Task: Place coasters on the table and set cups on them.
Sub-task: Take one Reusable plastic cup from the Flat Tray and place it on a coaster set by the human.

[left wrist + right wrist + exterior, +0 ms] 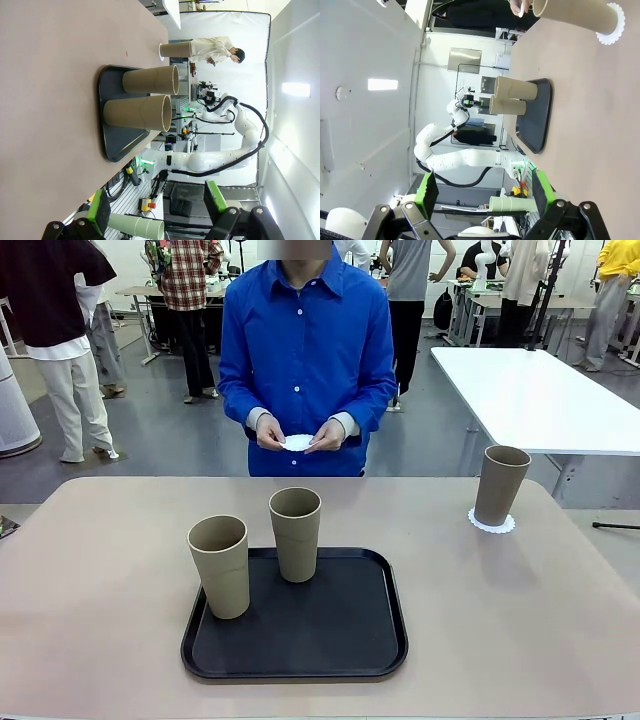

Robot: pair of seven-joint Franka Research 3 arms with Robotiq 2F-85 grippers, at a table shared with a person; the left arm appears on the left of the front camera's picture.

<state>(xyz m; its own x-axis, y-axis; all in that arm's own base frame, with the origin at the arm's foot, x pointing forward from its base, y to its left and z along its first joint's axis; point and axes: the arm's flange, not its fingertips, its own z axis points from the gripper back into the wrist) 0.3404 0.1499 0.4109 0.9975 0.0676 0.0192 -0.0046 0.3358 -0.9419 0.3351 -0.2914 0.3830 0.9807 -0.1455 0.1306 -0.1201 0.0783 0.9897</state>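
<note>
We are in an open lab hall: beyond the far edge of the table point(100, 570) lie grey floor point(180, 440), white worktables point(530, 390) and standing people point(60, 340); a red emergency button point(146, 204) sits nearby.

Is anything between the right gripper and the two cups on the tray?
Nothing visible: bare table lies between the open right gripper and the cups on the tray. The third cup, on its coaster, stands off to one side.
</note>
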